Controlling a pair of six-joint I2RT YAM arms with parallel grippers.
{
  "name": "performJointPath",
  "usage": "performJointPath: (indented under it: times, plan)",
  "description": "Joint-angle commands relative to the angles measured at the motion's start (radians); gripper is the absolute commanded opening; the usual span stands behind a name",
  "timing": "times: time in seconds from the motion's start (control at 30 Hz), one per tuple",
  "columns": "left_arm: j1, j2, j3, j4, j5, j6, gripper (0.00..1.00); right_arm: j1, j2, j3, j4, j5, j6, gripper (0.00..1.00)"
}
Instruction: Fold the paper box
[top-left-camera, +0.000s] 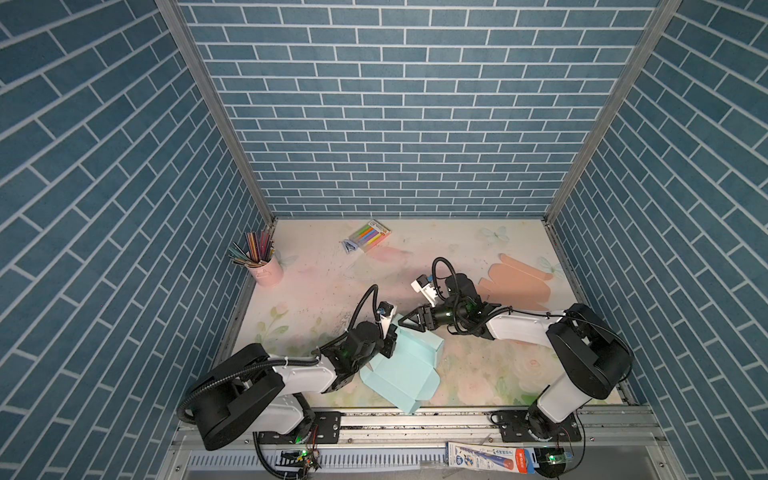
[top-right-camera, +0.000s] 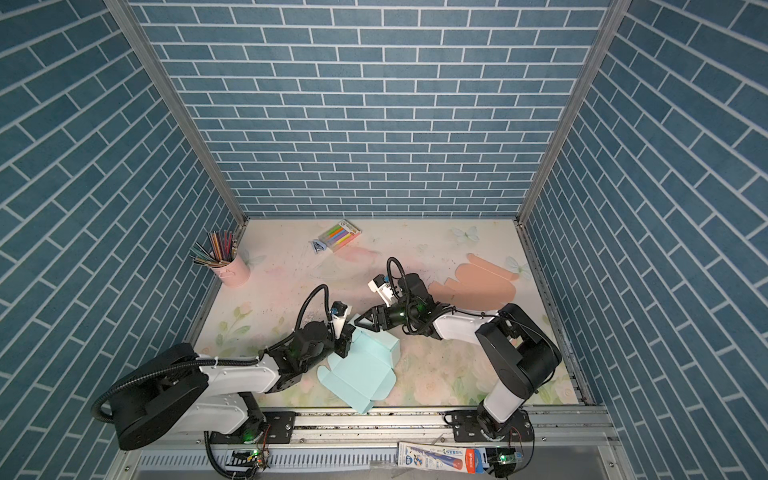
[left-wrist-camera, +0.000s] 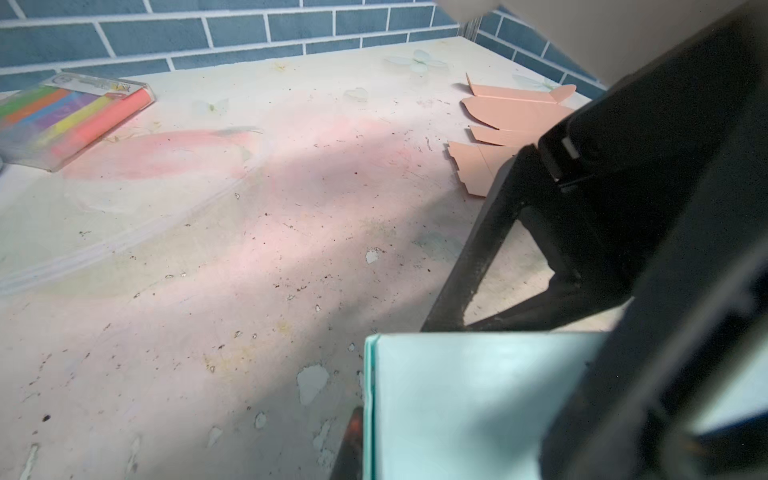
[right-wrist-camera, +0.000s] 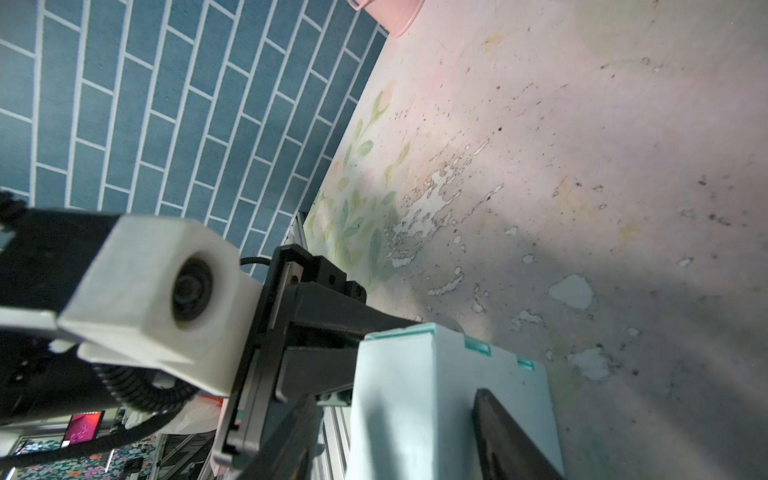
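Observation:
The light blue paper box (top-left-camera: 409, 365) (top-right-camera: 365, 370) lies partly folded near the table's front edge, with one end raised into walls and flaps spread flat toward the front. My left gripper (top-left-camera: 390, 338) (top-right-camera: 347, 338) is shut on the raised wall at the box's left side. In the left wrist view one finger (left-wrist-camera: 352, 440) presses against the edge of that blue panel (left-wrist-camera: 457, 407). My right gripper (top-left-camera: 404, 323) (top-right-camera: 357, 322) reaches in from the right. It is open and straddles the box's raised corner (right-wrist-camera: 399, 395), with one finger (right-wrist-camera: 511, 436) lying over the outer face.
A flat salmon box blank (top-left-camera: 517, 282) lies at the right rear. A pink cup of coloured pencils (top-left-camera: 266, 266) stands at the left rear. A marker pack (top-left-camera: 371, 235) sits by the back wall. A printed packet (top-left-camera: 486, 455) rests on the front rail.

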Motion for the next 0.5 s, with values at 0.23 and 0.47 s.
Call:
performJointPath:
  times: [0.23, 0.47]
  plan:
    - [-0.003, 0.062, -0.025, 0.077, -0.127, -0.057, 0.06, 0.100, -0.016, -0.074, 0.124, -0.081, 0.137, 0.53]
    - [-0.001, 0.077, -0.020, 0.093, -0.148, -0.055, 0.11, 0.113, -0.044, -0.100, 0.118, -0.067, 0.143, 0.52]
